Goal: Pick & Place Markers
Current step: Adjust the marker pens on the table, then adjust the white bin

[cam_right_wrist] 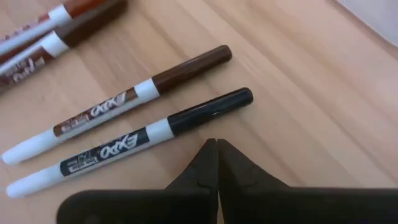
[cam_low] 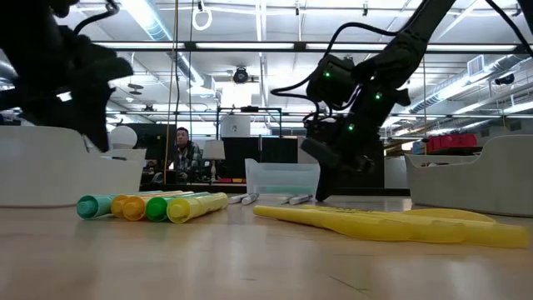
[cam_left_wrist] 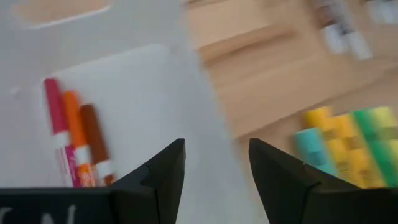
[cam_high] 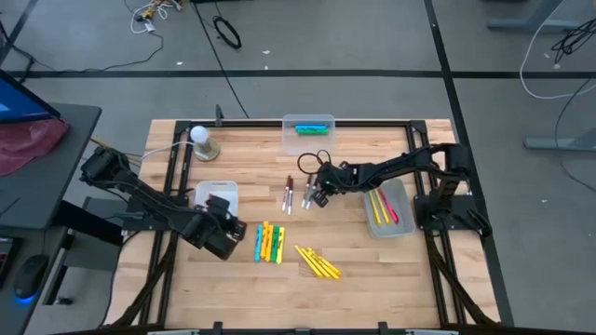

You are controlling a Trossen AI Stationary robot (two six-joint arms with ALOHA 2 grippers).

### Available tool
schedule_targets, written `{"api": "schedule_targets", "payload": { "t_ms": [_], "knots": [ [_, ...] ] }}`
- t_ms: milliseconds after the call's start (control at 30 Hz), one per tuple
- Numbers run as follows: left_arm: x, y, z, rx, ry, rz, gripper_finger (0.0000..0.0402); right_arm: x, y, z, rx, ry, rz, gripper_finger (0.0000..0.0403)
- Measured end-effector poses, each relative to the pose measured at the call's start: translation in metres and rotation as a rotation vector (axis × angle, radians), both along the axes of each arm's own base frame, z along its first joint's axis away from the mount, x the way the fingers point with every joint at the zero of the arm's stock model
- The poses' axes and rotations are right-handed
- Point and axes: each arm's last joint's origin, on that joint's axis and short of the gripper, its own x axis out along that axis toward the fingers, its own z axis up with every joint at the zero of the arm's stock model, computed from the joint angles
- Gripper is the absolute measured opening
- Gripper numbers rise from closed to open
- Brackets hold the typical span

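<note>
Markers lie sorted: three in the left white bin point(cam_high: 220, 189) under the open, empty left gripper point(cam_left_wrist: 214, 165). Centre, the closed right gripper point(cam_right_wrist: 217, 149) hovers beside a black-capped Expo marker point(cam_right_wrist: 134, 140); descending closed, it could knock that marker away.

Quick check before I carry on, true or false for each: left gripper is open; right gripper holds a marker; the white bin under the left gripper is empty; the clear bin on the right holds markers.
1. The left gripper is open. True.
2. The right gripper holds a marker. False: it is shut on nothing, beside the black-capped white marker.
3. The white plastic bin under the left gripper is empty. False: pink, orange and brown markers lie in it.
4. The clear plastic bin on the right holds slim yellow and pink markers. True.
</note>
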Motion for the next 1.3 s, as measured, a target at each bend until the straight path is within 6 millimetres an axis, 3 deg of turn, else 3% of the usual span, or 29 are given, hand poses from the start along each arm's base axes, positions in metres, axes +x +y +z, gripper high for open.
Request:
{"api": "schedule_targets", "payload": {
  "t_ms": [167,600,900,1067,1300],
  "knots": [
    [0.011,-0.004,0.003,0.053,-0.113,-0.072,0.0186,0.005,0.001,0.002,0.022,-0.066,0.006,0.0],
    [0.013,-0.004,0.005,0.084,-0.144,-0.074,0.0186,0.023,0.01,0.005,0.081,-0.261,0.066,0.0],
    [0.021,-0.003,0.008,0.203,-0.269,-0.034,0.0175,0.028,0.02,0.029,0.005,-0.378,0.146,0.0],
    [0.029,0.007,0.001,0.207,-0.232,0.014,0.0156,0.023,0.053,0.06,-0.045,-0.423,0.246,0.0],
    [0.045,0.022,-0.015,0.158,-0.157,0.045,0.0112,0.008,0.128,0.085,-0.093,-0.475,0.41,0.0]
  ]
}}
